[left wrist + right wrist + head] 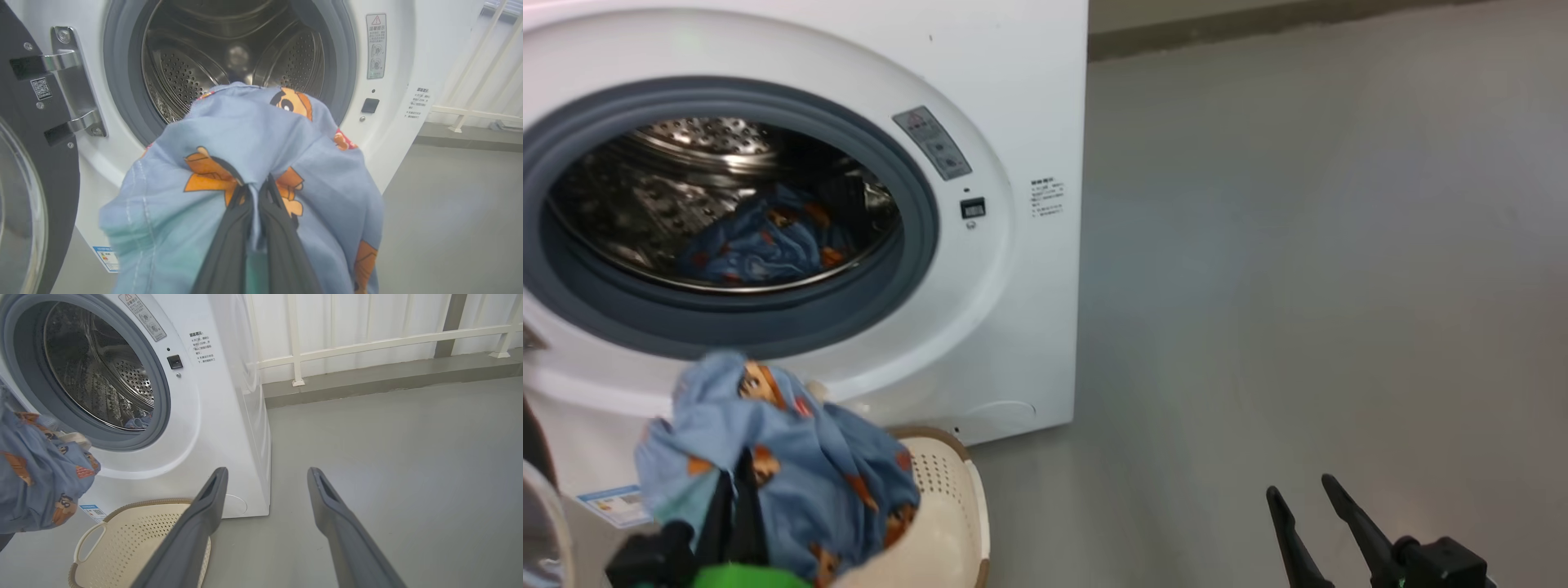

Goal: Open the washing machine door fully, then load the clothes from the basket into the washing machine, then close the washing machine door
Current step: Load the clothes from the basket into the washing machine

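**Loading step in hand**

White washing machine (1029, 98), door (28, 171) swung open, one blue piece in drum (694, 139); clothes (800, 441) lifted off basket (947, 498), nipped in left pincer (256, 187) before the opening; right pincer (267, 471) wide, empty. Next: push fwd into drum, release

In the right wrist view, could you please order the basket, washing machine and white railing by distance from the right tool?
1. basket: on the floor, just below-left of the right tool.
2. washing machine: behind the basket, left.
3. white railing: farthest back, upper right.
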You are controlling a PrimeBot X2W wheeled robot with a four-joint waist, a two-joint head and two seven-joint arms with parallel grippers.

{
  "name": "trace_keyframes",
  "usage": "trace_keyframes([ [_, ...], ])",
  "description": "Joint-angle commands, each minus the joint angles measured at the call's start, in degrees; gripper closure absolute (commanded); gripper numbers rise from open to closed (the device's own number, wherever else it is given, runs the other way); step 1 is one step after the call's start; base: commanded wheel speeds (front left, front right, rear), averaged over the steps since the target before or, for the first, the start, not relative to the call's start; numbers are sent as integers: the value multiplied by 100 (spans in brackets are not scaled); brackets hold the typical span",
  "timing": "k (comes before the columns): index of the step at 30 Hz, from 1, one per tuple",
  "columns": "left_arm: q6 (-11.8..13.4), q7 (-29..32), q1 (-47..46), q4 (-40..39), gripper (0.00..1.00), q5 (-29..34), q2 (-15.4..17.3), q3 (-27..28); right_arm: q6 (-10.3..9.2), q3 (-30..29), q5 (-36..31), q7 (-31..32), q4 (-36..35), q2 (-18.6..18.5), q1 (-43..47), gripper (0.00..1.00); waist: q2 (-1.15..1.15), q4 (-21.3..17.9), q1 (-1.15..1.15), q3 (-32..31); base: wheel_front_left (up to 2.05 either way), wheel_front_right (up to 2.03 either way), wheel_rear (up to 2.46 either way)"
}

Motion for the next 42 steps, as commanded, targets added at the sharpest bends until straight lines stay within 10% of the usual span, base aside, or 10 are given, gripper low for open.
trace_keyframes([
  [1,-57,-79,-497,-51,100,115,38,270,9,166,47,-28,-168,-24,-347,0,0,-220,0,325,0,0,0],
  [21,-256,-79,-3641,1214,100,821,874,1259,9,563,187,-28,-207,135,-1306,0,0,-1157,0,2122,0,0,0],
  [42,-320,-79,-5717,2636,100,1306,1710,1252,9,882,260,-28,-260,45,-1468,0,0,-1188,0,3010,0,0,0],
])
